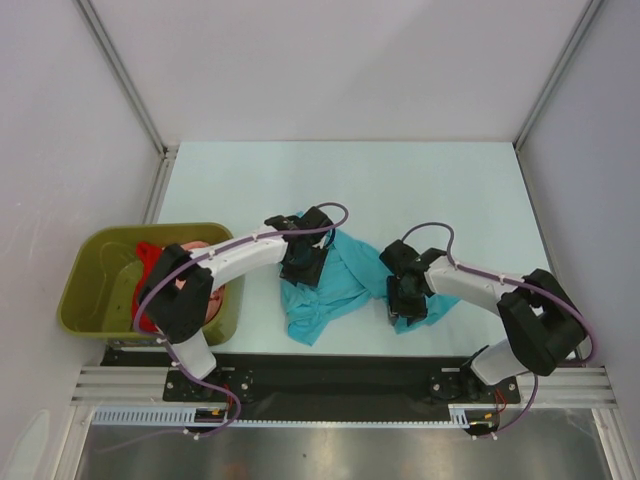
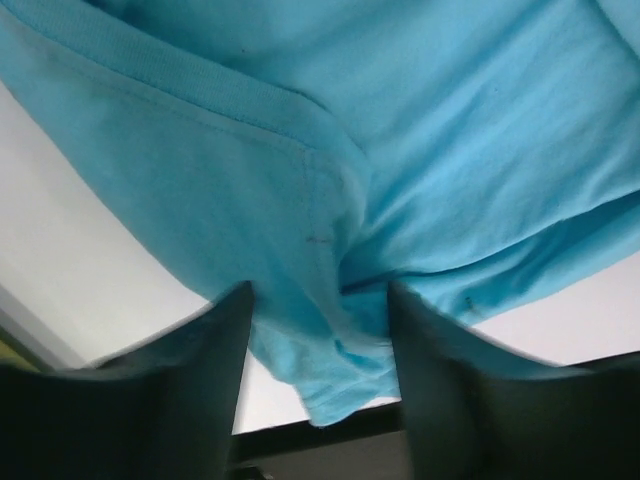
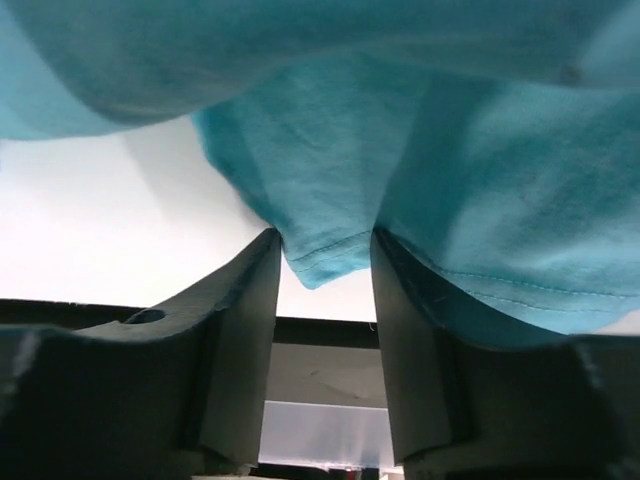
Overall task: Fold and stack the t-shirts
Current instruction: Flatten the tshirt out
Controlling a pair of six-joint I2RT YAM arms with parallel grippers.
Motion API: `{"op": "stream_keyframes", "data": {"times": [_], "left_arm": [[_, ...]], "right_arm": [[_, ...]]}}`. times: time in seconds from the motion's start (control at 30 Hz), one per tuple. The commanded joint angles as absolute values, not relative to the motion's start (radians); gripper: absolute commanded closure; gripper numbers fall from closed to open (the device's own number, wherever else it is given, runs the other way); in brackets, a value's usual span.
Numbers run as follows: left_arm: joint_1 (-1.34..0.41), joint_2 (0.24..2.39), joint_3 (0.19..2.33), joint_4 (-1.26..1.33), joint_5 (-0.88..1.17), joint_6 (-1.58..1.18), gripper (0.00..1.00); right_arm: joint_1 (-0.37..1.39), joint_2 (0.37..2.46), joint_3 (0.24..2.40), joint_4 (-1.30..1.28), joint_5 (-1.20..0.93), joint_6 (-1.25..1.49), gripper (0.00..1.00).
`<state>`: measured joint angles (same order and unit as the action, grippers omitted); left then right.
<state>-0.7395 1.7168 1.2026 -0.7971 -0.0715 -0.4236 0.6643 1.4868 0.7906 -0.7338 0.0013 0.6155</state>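
A pale table (image 1: 430,180) is walled in white. The turquoise shirt (image 1: 345,285) is crumpled near the middle of its near edge. The left claw (image 2: 320,300) is half open astride a fold. The right claw (image 3: 323,245) is half closed about a hem, and whether it is gripped cannot be told. A red shirt (image 1: 148,255) and a pink shirt (image 1: 214,302) are held in the tub (image 1: 90,270) beside the left edge.

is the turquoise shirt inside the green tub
No, the turquoise t-shirt lies crumpled on the table, well outside the olive-green tub.
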Motion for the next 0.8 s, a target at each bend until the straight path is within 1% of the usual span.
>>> {"op": "stream_keyframes", "data": {"times": [0.0, 0.03, 0.07, 0.13, 0.17, 0.2, 0.27, 0.33, 0.4, 0.43, 0.5, 0.53, 0.57, 0.67, 0.7, 0.77], "left_arm": [[-0.746, 1.692, 1.184, -0.782, -0.052, -0.434, 0.51], [-0.746, 1.689, 1.18, -0.778, -0.061, -0.436, 0.61], [-0.746, 1.678, 1.181, -0.776, -0.069, -0.437, 0.76], [-0.746, 1.663, 1.207, -0.79, -0.09, -0.437, 0.87], [-0.746, 1.632, 1.218, -0.804, -0.112, -0.434, 0.98], [-0.744, 1.618, 1.233, -0.813, -0.123, -0.434, 1.0], [-0.726, 1.588, 1.301, -0.85, -0.14, -0.428, 1.0], [-0.695, 1.551, 1.391, -0.879, -0.141, -0.425, 0.99], [-0.674, 1.531, 1.451, -0.908, -0.149, -0.419, 1.0], [-0.654, 1.511, 1.504, -0.914, -0.153, -0.414, 1.0], [-0.631, 1.493, 1.551, -0.913, -0.149, -0.407, 1.0], [-0.606, 1.479, 1.59, -0.908, -0.143, -0.402, 1.0], [-0.591, 1.474, 1.609, -0.896, -0.135, -0.4, 1.0], [-0.536, 1.453, 1.664, -0.864, -0.112, -0.4, 1.0], [-0.525, 1.451, 1.677, -0.858, -0.109, -0.4, 1.0], [-0.499, 1.439, 1.704, -0.851, -0.112, -0.411, 1.0]], "right_arm": [[0.672, 1.48, 0.752, -0.701, 0.041, 0.666, 0.55], [0.67, 1.491, 0.75, -0.696, 0.043, 0.678, 0.55], [0.67, 1.494, 0.744, -0.689, 0.044, 0.684, 0.58], [0.67, 1.491, 0.742, -0.687, 0.048, 0.695, 0.66], [0.67, 1.485, 0.744, -0.701, 0.055, 0.698, 0.8], [0.672, 1.476, 0.758, -0.713, 0.075, 0.699, 0.87], [0.661, 1.425, 0.784, -0.773, 0.107, 0.701, 1.0], [0.638, 1.378, 0.844, -0.827, 0.156, 0.693, 1.0], [0.572, 1.304, 0.886, -0.903, 0.188, 0.657, 1.0], [0.498, 1.283, 0.929, -0.946, 0.19, 0.637, 1.0], [0.416, 1.217, 0.971, -0.971, 0.183, 0.566, 1.0], [0.367, 1.197, 1.024, -0.979, 0.17, 0.539, 1.0], [0.288, 1.177, 1.051, -0.98, 0.152, 0.482, 1.0], [0.174, 1.178, 1.179, -0.994, 0.13, 0.413, 1.0], [0.11, 1.19, 1.204, -0.993, 0.112, 0.385, 1.0], [0.056, 1.207, 1.27, -0.979, 0.074, 0.365, 1.0]]}}
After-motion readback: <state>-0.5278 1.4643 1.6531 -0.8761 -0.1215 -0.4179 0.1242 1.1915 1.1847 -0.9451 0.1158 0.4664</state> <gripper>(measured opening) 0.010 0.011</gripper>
